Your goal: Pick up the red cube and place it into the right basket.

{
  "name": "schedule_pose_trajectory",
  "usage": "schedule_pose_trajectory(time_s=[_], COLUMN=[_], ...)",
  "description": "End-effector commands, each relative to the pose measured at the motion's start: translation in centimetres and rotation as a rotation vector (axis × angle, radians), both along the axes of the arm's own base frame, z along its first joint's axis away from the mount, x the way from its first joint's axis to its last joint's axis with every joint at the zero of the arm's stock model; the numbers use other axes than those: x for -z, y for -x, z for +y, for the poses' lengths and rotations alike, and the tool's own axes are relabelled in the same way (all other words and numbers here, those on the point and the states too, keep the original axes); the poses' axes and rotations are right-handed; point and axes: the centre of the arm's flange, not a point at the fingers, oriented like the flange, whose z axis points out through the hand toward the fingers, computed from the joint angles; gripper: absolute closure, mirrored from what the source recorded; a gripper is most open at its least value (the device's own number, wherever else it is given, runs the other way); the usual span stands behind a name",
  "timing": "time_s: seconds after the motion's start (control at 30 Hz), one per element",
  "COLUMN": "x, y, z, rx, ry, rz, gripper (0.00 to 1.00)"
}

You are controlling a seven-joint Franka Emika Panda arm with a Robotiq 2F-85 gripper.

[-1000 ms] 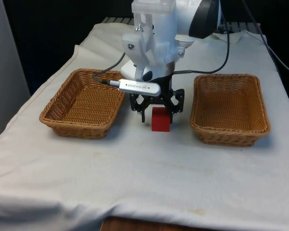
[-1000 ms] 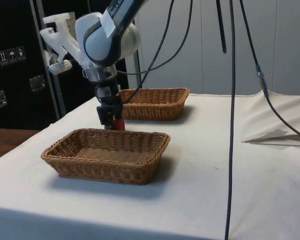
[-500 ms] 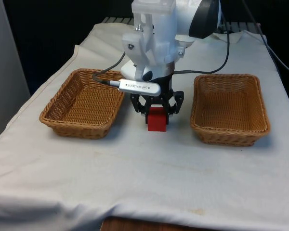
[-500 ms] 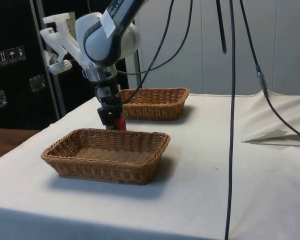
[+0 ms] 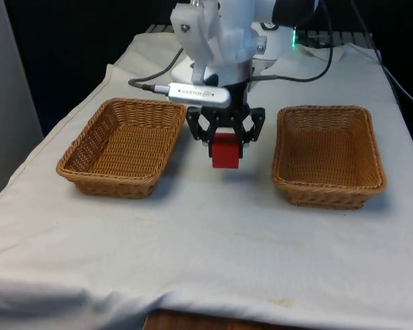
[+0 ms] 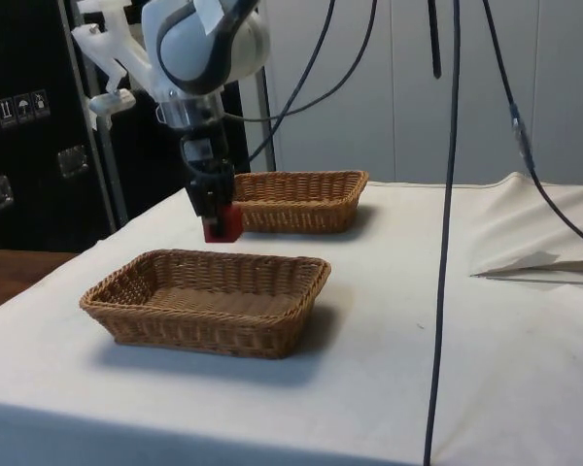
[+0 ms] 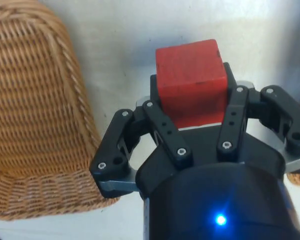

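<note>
A red cube [image 5: 226, 150] hangs a little above the white cloth between two wicker baskets, with my gripper [image 5: 226, 141] shut on it. In the side view the red cube [image 6: 222, 221] is lifted clear of the table beneath my gripper [image 6: 212, 199]. The wrist view has the red cube [image 7: 191, 80] clamped between the black fingers [image 7: 162, 125]. The basket at the front view's right [image 5: 328, 155] stands empty beside the cube. The other basket [image 5: 120, 146] sits at the front view's left, also empty.
White cloth [image 5: 213, 234] covers the table, with open room in front of the baskets. A dark cable [image 6: 442, 233] hangs down in the side view. A folded bit of cloth [image 6: 539, 264] lies at the far side of the table.
The fingers closed on the red cube, which shifted slightly toward the front view's left. The arm then rose, lifting the cube off the cloth.
</note>
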Motion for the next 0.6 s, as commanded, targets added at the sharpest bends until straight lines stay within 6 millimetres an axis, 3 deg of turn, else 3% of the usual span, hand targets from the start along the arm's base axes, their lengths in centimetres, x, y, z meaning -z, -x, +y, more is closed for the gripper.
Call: schedule_pose_trajectory(time_s=[0.0,0.23,0.3,0.57], x=[-0.3,-3.8,-3.7,-6.7], y=[0.0,0.6,0.4,1.0], z=[0.0,0.1,0.1,-0.1], rx=[0.000,0.001,0.001,0.000], ry=[0.000,-0.004,-0.007,-0.009], rz=[-0.001,0.002,0.003,-0.002], gripper=[0.99,0.99,0.99,0.99])
